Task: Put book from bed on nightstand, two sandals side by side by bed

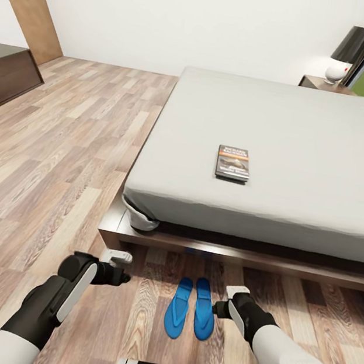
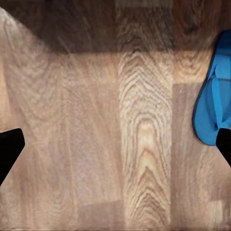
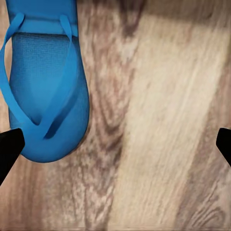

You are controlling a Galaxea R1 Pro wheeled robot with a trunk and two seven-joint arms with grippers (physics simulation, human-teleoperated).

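A bedroom with a plank floor of light and brown wood [image 1: 64,144] and a plain white wall; a large low bed with a light-grey mattress and dark brown frame [image 1: 307,143] takes up the right half of the head view. A small dark paperback book with an orange band [image 1: 233,163] lies flat on the mattress, near the long side closest to the robot, its long axis running across the bed. At the far corner stands a dark reddish-brown wooden nightstand [image 1: 317,82] carrying a white round lamp [image 1: 336,71]. A long low dark dresser [image 1: 7,76] sits by the left wall.

Two bright blue flip-flop sandals [image 1: 191,307] lie side by side on the floor just before the bed frame, almost touching, long axes pointing at the bed.

The left end effector [image 1: 117,257] hovers over bare floor beside the sandals, fingers spread apart and empty. The right end effector [image 1: 237,290] hangs just beside the right sandal [image 3: 45,91], also spread and empty. Open floor stretches wide to the left.
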